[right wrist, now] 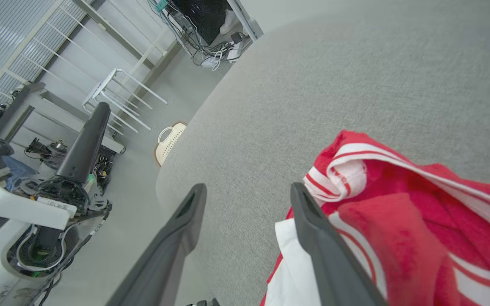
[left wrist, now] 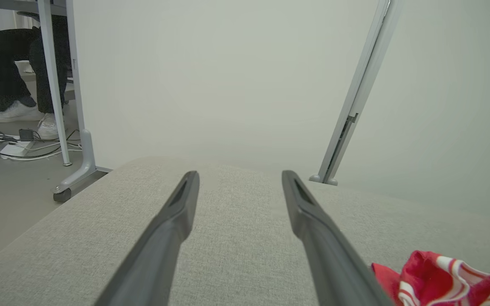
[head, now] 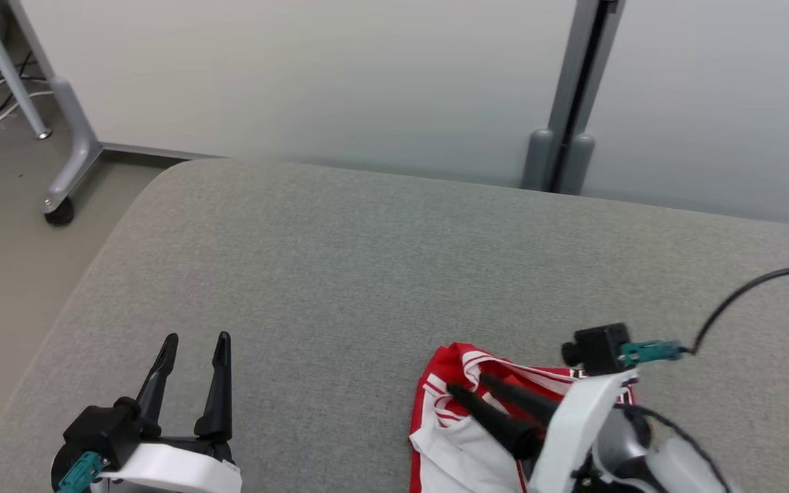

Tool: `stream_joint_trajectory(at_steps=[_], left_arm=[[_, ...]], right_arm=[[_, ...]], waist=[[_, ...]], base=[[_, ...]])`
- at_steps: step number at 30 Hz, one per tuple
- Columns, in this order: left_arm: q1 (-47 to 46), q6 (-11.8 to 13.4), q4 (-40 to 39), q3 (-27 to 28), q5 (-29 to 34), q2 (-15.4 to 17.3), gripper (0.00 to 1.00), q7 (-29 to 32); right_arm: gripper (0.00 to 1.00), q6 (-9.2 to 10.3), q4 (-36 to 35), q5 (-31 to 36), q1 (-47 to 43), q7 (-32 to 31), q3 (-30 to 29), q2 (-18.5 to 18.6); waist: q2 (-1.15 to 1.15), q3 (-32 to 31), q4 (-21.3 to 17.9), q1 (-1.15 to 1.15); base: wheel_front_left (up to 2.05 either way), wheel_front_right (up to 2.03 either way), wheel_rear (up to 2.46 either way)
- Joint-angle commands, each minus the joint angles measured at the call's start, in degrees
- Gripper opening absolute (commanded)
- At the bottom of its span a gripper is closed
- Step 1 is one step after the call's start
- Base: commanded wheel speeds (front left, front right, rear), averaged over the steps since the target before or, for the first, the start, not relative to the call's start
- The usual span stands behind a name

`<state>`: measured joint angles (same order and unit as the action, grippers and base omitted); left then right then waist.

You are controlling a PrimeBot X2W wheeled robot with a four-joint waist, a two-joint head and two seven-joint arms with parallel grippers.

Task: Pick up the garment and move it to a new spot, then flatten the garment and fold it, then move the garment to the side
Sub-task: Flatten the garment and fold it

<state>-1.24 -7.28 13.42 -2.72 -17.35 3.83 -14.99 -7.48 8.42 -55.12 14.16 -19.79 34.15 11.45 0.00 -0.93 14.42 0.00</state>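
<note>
- Garment [head: 446, 438] lies on the biggest thing here, a grey fabric-covered surface [head: 367, 260] that runs from the near edge to a pale wall [head: 333, 75] on the far side.
- It is a crumpled red-and-white striped piece, bunched at the near right of the surface, with a plain white panel on its near left.
- My right gripper [head: 467, 383] is at the garment with its fingers spread. In the right wrist view one finger [right wrist: 326, 255] crosses the cloth's left edge, the other is over bare surface, and nothing is pinched between them.
- My left gripper [head: 197, 337] is at the near left, well apart from the garment, fingers parted and holding nothing.
- A grey post [head: 572, 89] stands at the far right, and a caster [head: 59, 213] sits on the floor at the far left.
</note>
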Motion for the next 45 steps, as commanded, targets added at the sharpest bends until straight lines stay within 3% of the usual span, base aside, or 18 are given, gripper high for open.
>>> stream_joint_trajectory(at_steps=[1,5,10,14,19,20,21,22,23,24,31,38,45], left_arm=[[0.57,-0.28,-0.28,0.46,-0.35,0.16,1.0,-0.25],[0.81,-0.29,-1.45,1.19,-0.13,0.01,1.0,-0.25],[1.94,-0.26,-2.94,1.4,0.23,-0.28,1.0,-0.25],[2.21,-0.26,-3.55,1.21,0.35,-0.43,1.0,-0.25],[1.91,-0.24,-3.53,0.6,0.53,-0.57,1.0,-0.25],[1.77,-0.24,-3.41,0.45,0.62,-0.59,1.0,-0.25],[1.77,-0.24,-3.41,0.45,0.62,-0.59,1.0,-0.25],[1.62,-0.24,-3.29,0.3,0.71,-0.57,1.0,-0.25],[1.48,-0.24,-3.18,0.21,0.79,-0.58,1.0,-0.25],[1.36,-0.24,-3.1,0.2,0.78,-0.57,1.0,-0.25],[1.12,-0.26,-2.19,-0.1,0.62,-0.27,1.0,-0.25],[0.61,-0.27,-1.91,0.1,0.18,-0.24,1.0,-0.25],[0.63,-0.27,-1.7,-0.01,0.0,-0.29,1.0,-0.25]], right_arm=[[1.0,-0.04,-1.24,-0.28,0.52,1.17,-0.04,2.28],[1.0,-0.04,-5.29,0.24,0.77,6.5,-3.14,6.95],[1.0,-0.04,-2.52,5.62,-1.55,13.93,-11.64,11.37],[1.0,-0.04,2.3,10.89,-3.11,16.41,-16.96,10.55],[1.0,-0.04,6.49,15.2,-2.89,15.52,-18.3,7.56],[0.89,-0.04,7.42,15.84,-2.7,14.86,-18.19,6.93],[0.89,-0.04,7.42,15.84,-2.7,14.86,-18.19,6.93],[0.57,-0.04,8.5,16.67,-2.45,14.3,-17.98,6.52],[0.39,-0.04,9.53,17.22,-2.15,13.66,-17.77,5.99],[0.0,-0.04,10.72,17.77,-1.99,12.75,-17.35,5.49],[0.0,-0.04,17.78,16.78,-2.36,6.68,-11.35,1.15],[0.0,-0.04,19.03,13.57,-1.13,7.64,-3.55,-1.99],[0.0,-0.04,18.56,9.51,0.06,8.31,6.07,-2.15]], waist=[[0.0,-0.57,-1.27,0.0],[0.0,-0.84,-3.13,0.0],[0.0,-0.98,-4.57,0.0],[0.0,-0.81,-5.01,0.0],[0.0,-0.6,-4.77,0.0],[0.0,-0.59,-4.54,0.0],[0.0,-0.59,-4.54,0.0],[0.0,-0.57,-4.27,0.0],[0.0,-0.55,-3.97,0.0],[0.0,-0.54,-3.63,0.0],[0.0,-0.52,-0.23,0.0],[0.0,0.33,1.91,0.0],[0.0,0.36,3.02,0.0]], base=[[0.0,0.0,0.0],[0.0,0.0,0.0],[0.0,0.0,0.0],[0.0,0.0,0.0],[0.0,0.0,0.0],[0.0,0.0,0.0],[0.0,0.0,0.0],[0.0,0.0,0.0],[0.0,0.0,0.0],[0.0,0.0,0.0],[0.0,0.0,0.0],[0.0,0.0,0.0],[0.0,0.0,0.0]])
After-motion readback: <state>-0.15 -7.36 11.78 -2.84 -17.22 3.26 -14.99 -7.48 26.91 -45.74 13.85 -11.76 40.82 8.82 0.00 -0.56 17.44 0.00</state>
